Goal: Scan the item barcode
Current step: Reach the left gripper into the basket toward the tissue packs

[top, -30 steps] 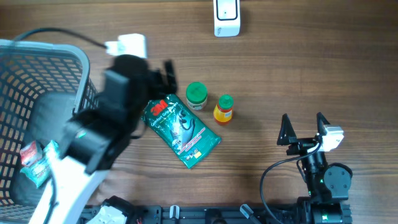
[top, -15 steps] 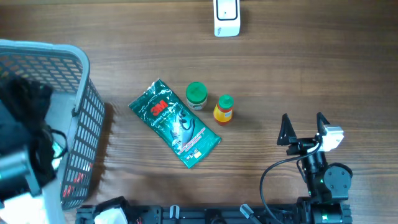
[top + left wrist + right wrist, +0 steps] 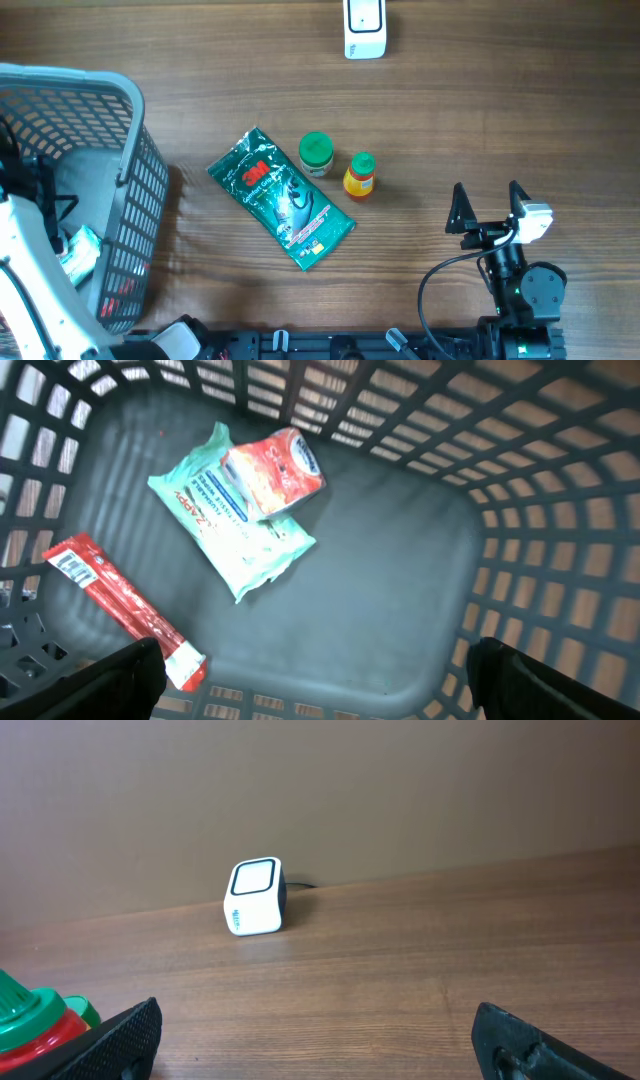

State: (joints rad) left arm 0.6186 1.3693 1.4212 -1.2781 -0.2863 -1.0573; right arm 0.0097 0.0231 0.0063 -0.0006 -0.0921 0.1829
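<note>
**Left arm now at basket**

Left gripper (image 3: 322,678) has swung off the green foil pouch (image 3: 281,211) and hangs spread and empty over a teal plastic packet (image 3: 245,545) in the grey mesh basket (image 3: 130,130). Right gripper (image 3: 487,205) is spread, idle. Likely picking the next item for the white cube scanner (image 3: 364,27).

Soft, even light from above, wooden bench (image 3: 480,110) darker toward the far right, faint shadow on it right of the basket (image 3: 135,170), mild sheen on the green pouch (image 3: 285,205), overhead view sharp, wrist views slightly softer, right wrist view dimmer.

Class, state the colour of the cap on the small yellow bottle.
Green; the cap of the yellow bottle shows best in the overhead view.
</note>
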